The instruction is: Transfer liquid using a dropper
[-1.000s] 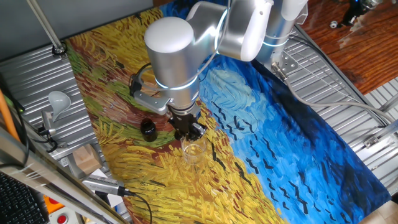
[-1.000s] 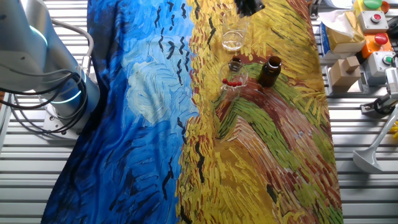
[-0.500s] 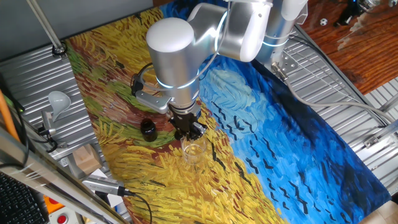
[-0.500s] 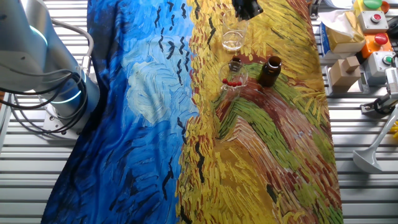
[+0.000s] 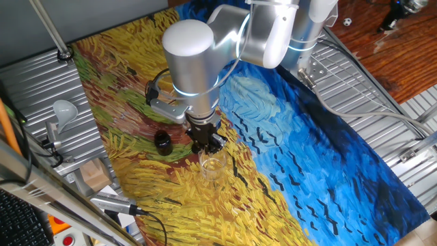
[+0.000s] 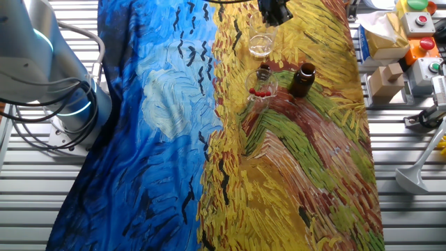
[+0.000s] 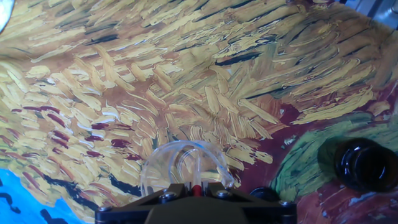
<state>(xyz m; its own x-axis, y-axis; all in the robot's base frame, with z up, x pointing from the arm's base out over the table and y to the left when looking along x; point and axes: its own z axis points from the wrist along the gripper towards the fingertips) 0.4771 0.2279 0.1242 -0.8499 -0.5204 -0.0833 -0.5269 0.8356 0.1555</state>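
Note:
My gripper (image 5: 207, 142) hangs just above an empty clear glass (image 5: 212, 166) on the painted cloth. In the hand view the jaws (image 7: 196, 189) are shut on the red bulb of a dropper (image 7: 196, 186), right over the rim of that glass (image 7: 183, 163); the pipette tube is hardly visible. In the other fixed view the gripper (image 6: 274, 10) is at the top edge, above the same glass (image 6: 261, 44). A second glass (image 6: 261, 85) holds a few small red balls.
A dark brown bottle (image 6: 302, 79) stands open beside the glass of red balls; it also shows in the hand view (image 7: 365, 163) and in both fixed views (image 5: 162, 141). Boxes and a button panel (image 6: 418, 42) sit off the cloth's edge.
The gripper has drifted slightly sideways above the empty glass, still holding the dropper. Nothing else on the cloth has moved.

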